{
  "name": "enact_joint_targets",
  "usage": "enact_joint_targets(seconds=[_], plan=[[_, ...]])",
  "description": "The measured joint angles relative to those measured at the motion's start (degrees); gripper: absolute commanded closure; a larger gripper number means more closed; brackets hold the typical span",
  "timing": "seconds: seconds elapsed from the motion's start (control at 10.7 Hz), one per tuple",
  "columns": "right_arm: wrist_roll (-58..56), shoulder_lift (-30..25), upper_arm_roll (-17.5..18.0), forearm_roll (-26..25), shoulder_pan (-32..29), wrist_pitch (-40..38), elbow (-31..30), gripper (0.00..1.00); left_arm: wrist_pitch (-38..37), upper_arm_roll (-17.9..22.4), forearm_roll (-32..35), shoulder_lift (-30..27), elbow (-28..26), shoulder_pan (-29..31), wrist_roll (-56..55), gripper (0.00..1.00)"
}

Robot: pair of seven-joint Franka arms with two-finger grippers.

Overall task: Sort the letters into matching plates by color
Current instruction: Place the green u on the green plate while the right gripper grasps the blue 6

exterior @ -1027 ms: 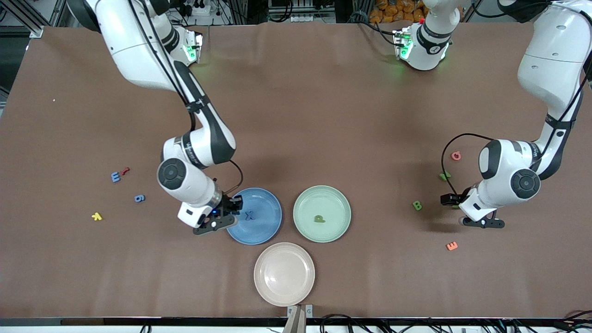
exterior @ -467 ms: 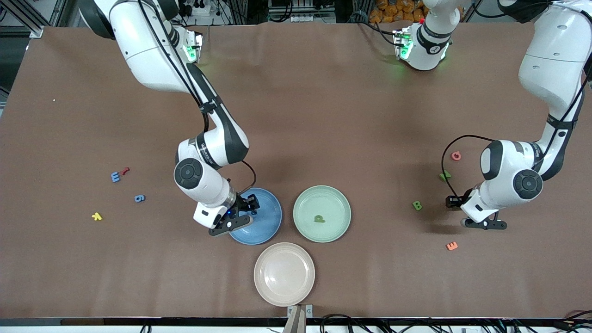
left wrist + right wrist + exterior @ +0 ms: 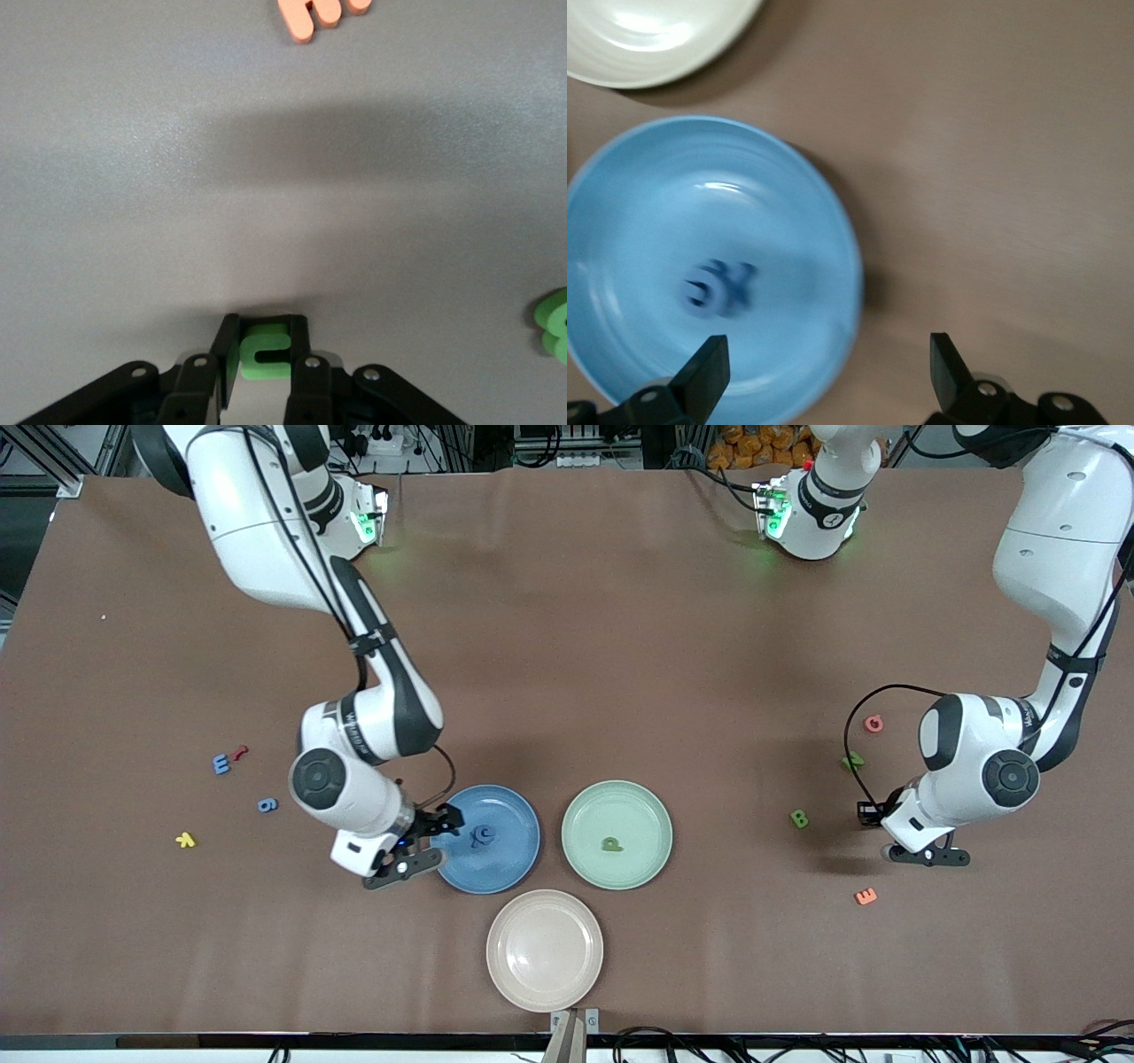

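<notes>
Over the table near a green B (image 3: 799,818), my left gripper (image 3: 869,812) is shut on a small green letter (image 3: 264,351), which sits between its fingers. My right gripper (image 3: 443,821) stands open and empty at the edge of the blue plate (image 3: 514,859). That plate holds blue letter pieces (image 3: 483,835), blurred in the right wrist view (image 3: 719,288), where the right gripper (image 3: 828,363) hangs over the plate's rim (image 3: 771,204). The pale green plate (image 3: 638,806) holds one green letter (image 3: 611,844). Another green letter (image 3: 851,762) lies by the left arm.
A beige plate (image 3: 544,950) sits nearest the front camera. A pink letter (image 3: 873,724) and an orange E (image 3: 866,896) lie near the left arm. Toward the right arm's end lie a blue E (image 3: 221,763), a red letter (image 3: 239,752), a blue 6 (image 3: 267,805) and a yellow letter (image 3: 184,839).
My right gripper swung over the blue plate, opened, left a blue letter there and drew back to the plate's edge. My left gripper closed on the green letter.
</notes>
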Motion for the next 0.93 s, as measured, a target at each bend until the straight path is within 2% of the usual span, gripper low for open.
enact_joint_targets(seconds=[0.19,0.47,0.75,0.93], plan=[[-4.5,-1.3,-2.0,-0.8,-2.9,-3.9,-0.1,0.0,0.1,-0.1,0.0,0.0,0.0,0.0,-0.8,1.0],[-10.4,-4.2,-3.6,-1.5,-7.7,-5.0,-3.7,0.0,0.4,-0.7,0.0,0.0,0.7,-0.8,-4.3,1.0],[-10.9,-8.0,-3.8,-7.6,-12.3,-5.0,-10.3,0.0,0.4,-0.9,-0.1,0.0,2.1,-4.1,-11.2,1.0],[-11.2,-9.1,-3.8,-8.7,-14.7,-4.8,-12.8,0.0,0.4,-1.0,-0.1,0.0,2.7,-7.0,-17.2,1.0]])
